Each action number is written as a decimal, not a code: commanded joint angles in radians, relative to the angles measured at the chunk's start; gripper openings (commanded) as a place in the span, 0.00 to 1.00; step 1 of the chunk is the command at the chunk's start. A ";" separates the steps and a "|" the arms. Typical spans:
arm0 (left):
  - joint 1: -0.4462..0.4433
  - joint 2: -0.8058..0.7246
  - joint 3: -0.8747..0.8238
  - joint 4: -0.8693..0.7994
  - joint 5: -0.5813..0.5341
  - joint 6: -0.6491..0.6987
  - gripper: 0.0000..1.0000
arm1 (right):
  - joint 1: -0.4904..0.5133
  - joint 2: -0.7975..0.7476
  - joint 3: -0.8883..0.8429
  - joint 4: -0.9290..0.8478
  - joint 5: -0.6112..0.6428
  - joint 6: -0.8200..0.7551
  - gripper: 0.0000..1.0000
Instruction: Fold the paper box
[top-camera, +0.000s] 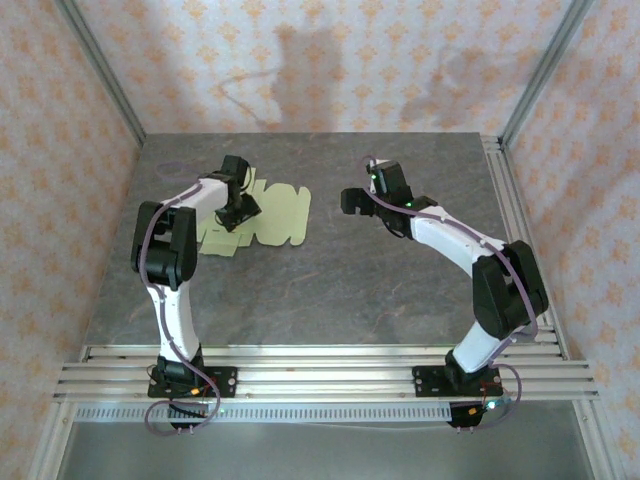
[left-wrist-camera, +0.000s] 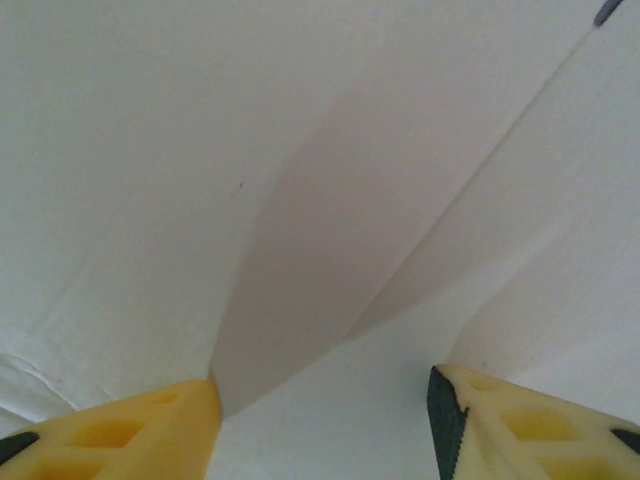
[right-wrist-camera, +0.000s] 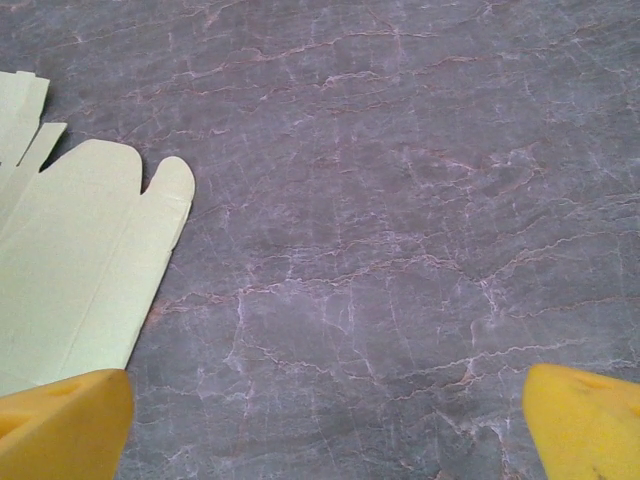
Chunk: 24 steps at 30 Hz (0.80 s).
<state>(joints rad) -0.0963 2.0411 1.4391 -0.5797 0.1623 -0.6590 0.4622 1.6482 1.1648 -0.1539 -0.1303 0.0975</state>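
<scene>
The paper box (top-camera: 275, 215) is lying unfolded and flat on the grey stone-patterned table (top-camera: 350, 290), in the upper left-centre of the top external frame. Its rounded tabs are pointing toward the right.

The left gripper (top-camera: 238, 212) is standing directly over the left part of the card, covering it from above. In the left wrist view the paper box (left-wrist-camera: 150, 200) is spreading across the whole frame, with a shadowed panel running between two creases down the middle. The left gripper (left-wrist-camera: 322, 390) is holding its yellow fingers (left-wrist-camera: 150, 430) apart at the bottom corners, released and clamping nothing. Whether the tips are touching the card cannot be told.

The right gripper (top-camera: 350, 200) is hanging over bare table just right of the card's tabbed edge, clear of it. In the right wrist view the right gripper (right-wrist-camera: 327, 385) is showing its jaws spread wide at the bottom corners, released. The paper box (right-wrist-camera: 80, 260) is lying along the left edge, beside the left finger, with bare table (right-wrist-camera: 400, 200) between the jaws.
</scene>
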 joint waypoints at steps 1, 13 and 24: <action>-0.018 0.003 -0.040 -0.061 0.096 0.107 0.57 | 0.005 -0.033 0.023 -0.033 0.032 0.009 0.99; -0.172 -0.193 -0.277 -0.006 0.243 0.290 0.58 | -0.067 0.015 0.062 -0.032 -0.226 -0.024 0.99; -0.139 -0.440 -0.305 0.001 0.100 0.169 0.56 | -0.110 0.277 0.327 -0.232 -0.609 -0.137 0.97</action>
<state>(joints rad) -0.2543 1.6421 1.1564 -0.5602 0.3313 -0.4446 0.3485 1.8740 1.4258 -0.2901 -0.5941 0.0082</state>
